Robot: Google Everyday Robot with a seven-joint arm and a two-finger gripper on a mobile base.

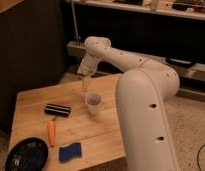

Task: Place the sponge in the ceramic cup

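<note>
The blue sponge (70,151) lies flat near the front edge of the wooden table (31,102). The pale ceramic cup (93,103) stands upright near the table's middle, to the right of the black roll. My gripper (85,83) hangs from the white arm just behind and slightly left of the cup, pointing down at the tabletop. It is well away from the sponge and nothing shows in it.
A black cylindrical roll (57,109) lies left of the cup. An orange handle (51,133) lies in front of the roll. A round black plate (27,155) sits at the front left corner. The white arm's bulky body (146,120) covers the table's right side.
</note>
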